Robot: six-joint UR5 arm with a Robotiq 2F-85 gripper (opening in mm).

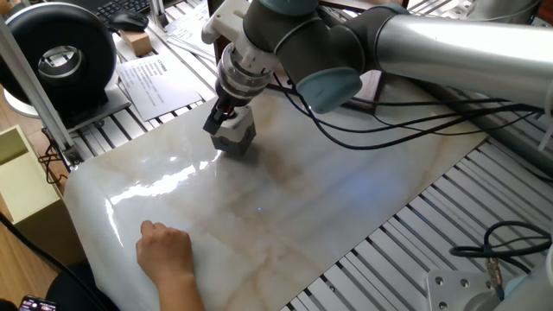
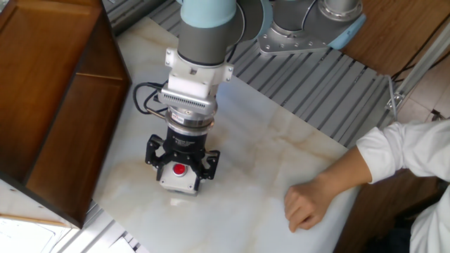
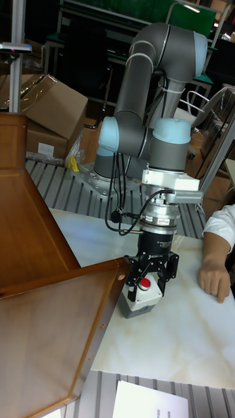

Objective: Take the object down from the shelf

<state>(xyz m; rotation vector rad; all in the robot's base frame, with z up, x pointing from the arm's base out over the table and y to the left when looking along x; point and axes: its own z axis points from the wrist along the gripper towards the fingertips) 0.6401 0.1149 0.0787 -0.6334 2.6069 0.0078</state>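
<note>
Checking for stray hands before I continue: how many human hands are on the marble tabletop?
1: a bare fisted hand rests on the white marble tabletop, apart from the black two-finger gripper. Another could sit out of frame.

The gripper (image 2: 180,171) straddles the grey object (image 2: 177,184), and the picture's edge cuts off the shelf (image 2: 53,98).
</note>
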